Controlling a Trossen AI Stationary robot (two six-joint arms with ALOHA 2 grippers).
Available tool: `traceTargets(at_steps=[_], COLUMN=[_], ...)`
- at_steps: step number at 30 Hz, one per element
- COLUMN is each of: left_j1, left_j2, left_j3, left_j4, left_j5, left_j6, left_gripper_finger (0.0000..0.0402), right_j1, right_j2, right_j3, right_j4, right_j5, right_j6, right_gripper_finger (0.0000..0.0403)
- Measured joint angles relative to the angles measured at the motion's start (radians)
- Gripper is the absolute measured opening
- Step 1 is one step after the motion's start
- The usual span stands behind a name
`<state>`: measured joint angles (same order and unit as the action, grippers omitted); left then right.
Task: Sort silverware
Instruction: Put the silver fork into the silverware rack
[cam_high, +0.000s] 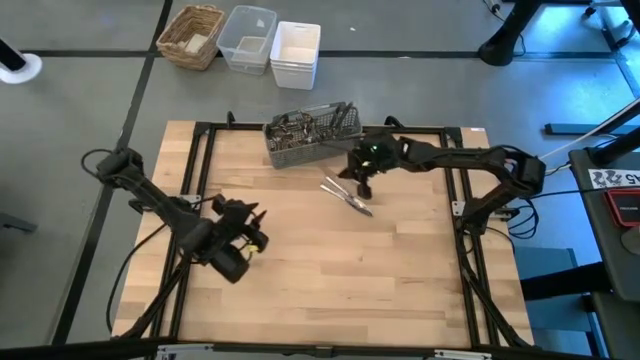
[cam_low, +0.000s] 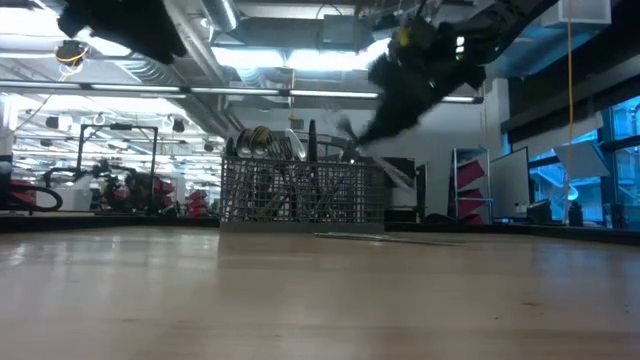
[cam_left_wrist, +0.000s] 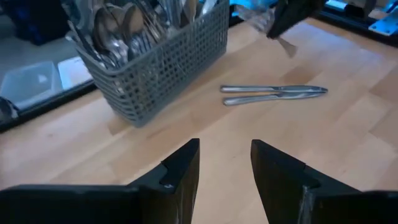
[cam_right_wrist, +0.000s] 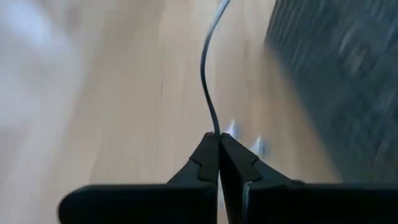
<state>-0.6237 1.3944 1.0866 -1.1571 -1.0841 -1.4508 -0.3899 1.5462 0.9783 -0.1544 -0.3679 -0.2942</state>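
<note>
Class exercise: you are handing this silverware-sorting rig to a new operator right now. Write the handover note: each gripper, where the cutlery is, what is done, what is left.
Right gripper: shut on one thin piece of silverware, held above the table beside the caddy; which kind of utensil is unclear.
Left gripper: open, empty, waiting over the left part of the table, facing the caddy.
Cutlery: two pieces lie side by side on the table in front of the caddy; the remaining cutlery stands in the caddy.
Done: two pieces laid out, a third in hand.
Left: set this piece down, then empty and sort most of the caddy.
</note>
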Motion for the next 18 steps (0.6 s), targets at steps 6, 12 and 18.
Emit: traceTargets(at_steps=[6, 12, 18], left_j1=[-0.049, -0.081, -0.074], left_j2=[-0.074, -0.170, -0.239], left_j3=[-0.084, -0.239, -0.349], left_j4=[-0.007, 0.142, 0.335], left_j5=[-0.040, -0.051, -0.074], left_j6=[-0.034, -0.092, -0.015], left_gripper_finger=[0.0135, 0.0112, 0.0073], right_j1=[0.056, 0.061, 0.033], right_j2=[-0.006, 0.032, 0.130], right_j3=[0.002, 0.005, 0.099], right_j4=[0.476, 0.809, 0.890], right_j5=[0.041, 0.213, 0.256], right_j6=[0.088, 0.083, 0.081], right_gripper_finger=[0.0000, 0.0000, 0.0000])
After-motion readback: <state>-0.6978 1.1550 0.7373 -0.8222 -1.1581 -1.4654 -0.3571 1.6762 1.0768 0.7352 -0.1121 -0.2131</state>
